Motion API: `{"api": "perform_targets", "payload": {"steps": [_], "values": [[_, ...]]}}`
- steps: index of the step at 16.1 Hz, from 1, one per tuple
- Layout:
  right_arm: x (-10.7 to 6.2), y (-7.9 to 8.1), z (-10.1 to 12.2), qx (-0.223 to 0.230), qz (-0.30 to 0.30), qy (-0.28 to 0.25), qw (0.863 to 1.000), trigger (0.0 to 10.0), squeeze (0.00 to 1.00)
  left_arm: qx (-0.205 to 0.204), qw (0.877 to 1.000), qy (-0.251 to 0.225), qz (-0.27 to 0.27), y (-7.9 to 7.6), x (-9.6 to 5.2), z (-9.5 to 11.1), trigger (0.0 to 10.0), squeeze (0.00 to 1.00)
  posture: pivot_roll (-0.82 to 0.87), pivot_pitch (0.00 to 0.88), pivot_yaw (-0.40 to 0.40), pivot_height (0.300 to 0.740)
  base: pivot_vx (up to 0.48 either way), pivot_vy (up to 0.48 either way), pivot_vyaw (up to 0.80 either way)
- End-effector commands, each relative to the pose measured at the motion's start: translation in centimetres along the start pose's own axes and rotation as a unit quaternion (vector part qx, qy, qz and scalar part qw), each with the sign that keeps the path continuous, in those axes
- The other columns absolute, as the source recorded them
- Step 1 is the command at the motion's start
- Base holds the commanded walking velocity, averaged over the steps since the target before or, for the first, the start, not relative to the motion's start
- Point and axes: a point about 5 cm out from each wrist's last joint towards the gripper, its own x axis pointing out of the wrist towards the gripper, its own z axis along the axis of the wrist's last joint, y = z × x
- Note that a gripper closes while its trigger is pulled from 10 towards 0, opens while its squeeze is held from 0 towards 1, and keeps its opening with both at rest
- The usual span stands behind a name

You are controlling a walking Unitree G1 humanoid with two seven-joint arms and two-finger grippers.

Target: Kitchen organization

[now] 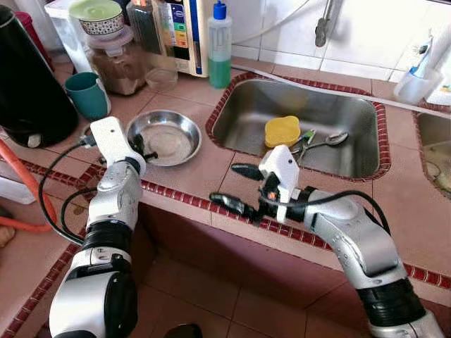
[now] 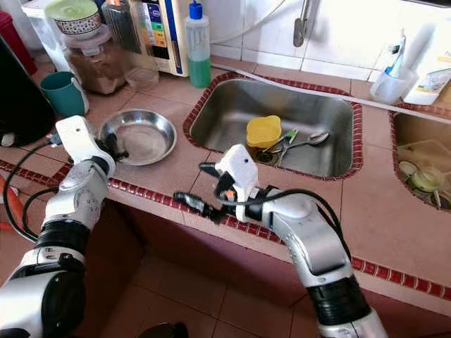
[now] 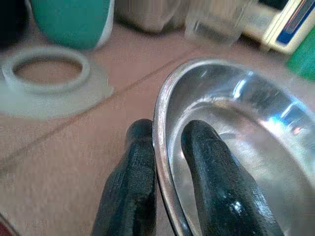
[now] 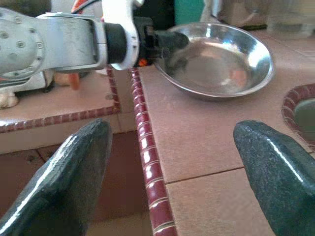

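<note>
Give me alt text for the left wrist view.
The left gripper pinches the rim of a steel bowl, one finger inside and one outside, on a tiled counter. Beyond lie a white ring and a teal cup.

The round shallow steel bowl (image 3: 236, 128) is polished metal, mirror-bright with sharp highlights. The rectangular stainless sink (image 1: 299, 123) has a duller brushed sheen. The worktop (image 1: 190, 169) is matt terracotta tile edged with glossy dark-red ribbed trim. The left end effector (image 3: 167, 182) has smooth, slightly shiny black fingers. The teal cup (image 1: 87, 94) looks like smooth plastic.
</note>
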Motion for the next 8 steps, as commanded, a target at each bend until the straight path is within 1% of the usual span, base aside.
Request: {"api": "perform_targets", "payload": {"steps": [1, 3, 4, 5, 6, 8], "values": [[-0.1, -0.6, 0.4, -0.001, -0.018, -0.006, 1.000, 10.0, 0.00, 0.002, 1.000, -0.014, -0.001, 0.0, -0.2, 0.2, 0.0, 0.00, 0.01, 0.130, 0.047, 0.740, 0.000, 0.000, 0.00], [0.0, -1.4, 0.3, 0.010, -0.051, -0.008, 0.999, 10.0, 0.00, -0.001, 1.000, -0.031, 0.001, 0.0, -0.3, 0.3, 0.0, 0.00, 0.01, 0.131, 0.048, 0.740, 0.000, 0.000, 0.00], [0.0, -2.3, 0.4, 0.031, -0.085, -0.019, 0.996, 10.0, 0.00, -0.002, 0.998, -0.056, -0.012, -0.3, -0.5, 0.7, 0.0, 0.00, 0.01, 0.129, 0.049, 0.740, 0.000, 0.000, 0.00], [0.0, -2.6, 0.4, 0.038, -0.097, -0.022, 0.994, 10.0, 0.00, -0.001, 0.998, -0.067, -0.016, -0.4, -0.6, 0.9, 0.0, 0.00, 0.01, 0.128, 0.049, 0.740, 0.000, 0.000, 0.00], [0.1, -4.2, 0.8, 0.077, -0.163, -0.045, 0.983, 10.0, 0.00, -0.023, 0.989, -0.130, -0.070, -2.0, -1.1, 2.4, 0.0, 0.00, 0.02, 0.128, 0.050, 0.740, 0.000, 0.000, 0.00], [0.0, -5.6, 1.1, 0.113, -0.228, -0.065, 0.965, 10.0, 0.00, -0.010, 0.980, -0.164, -0.113, -3.7, -1.8, 3.1, 0.0, 0.00, 0.02, 0.127, 0.046, 0.740, 0.000, 0.000, 0.00]]}}
